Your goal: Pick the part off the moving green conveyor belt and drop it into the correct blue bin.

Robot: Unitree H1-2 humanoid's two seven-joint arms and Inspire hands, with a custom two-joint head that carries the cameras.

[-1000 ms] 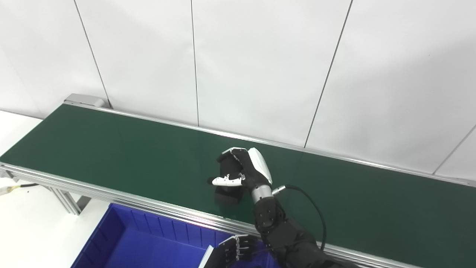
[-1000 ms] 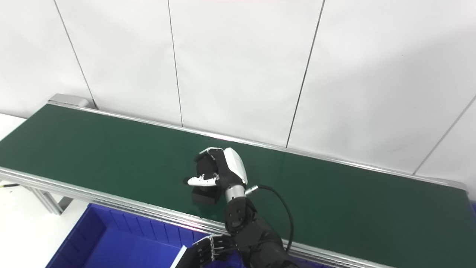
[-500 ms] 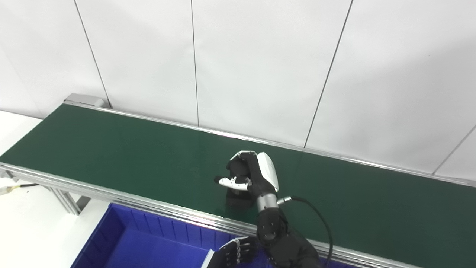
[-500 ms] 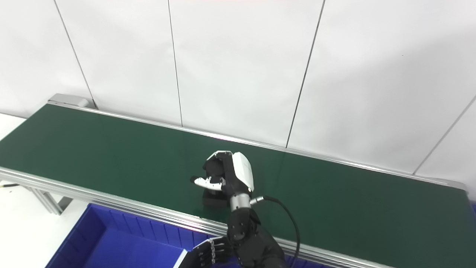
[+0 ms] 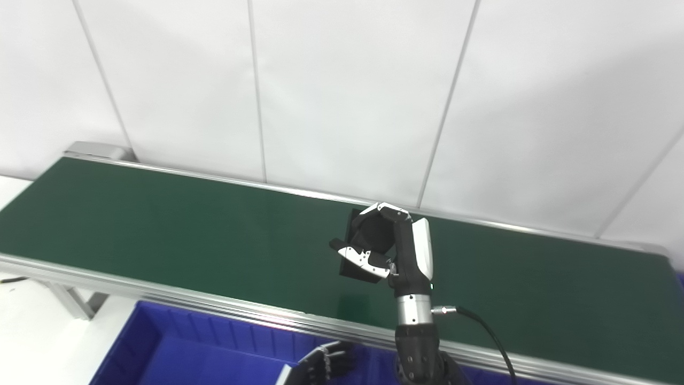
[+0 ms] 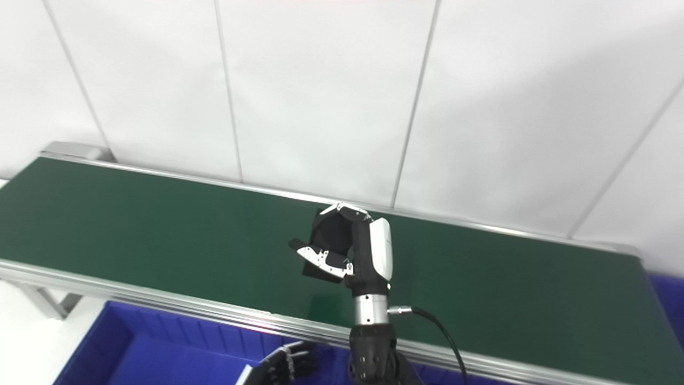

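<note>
A long green conveyor belt (image 5: 160, 224) runs along the white wall, with a blue bin (image 5: 203, 353) just below its near rail. Above the belt, the right robot hand (image 5: 393, 248) is closed around a black part (image 5: 368, 240), fingers curled over it, thumb beneath. The left robot hand (image 5: 323, 363) shows only loosely spread fingertips over the bin, holding nothing.

Black blocky part (image 5: 368, 240): clasped in right robot hand (image 5: 393, 248), tilted, raised above green conveyor belt (image 5: 176, 235). Blue bin (image 5: 176, 350): open-topped, ribbed inner wall, just below belt's near rail.
</note>
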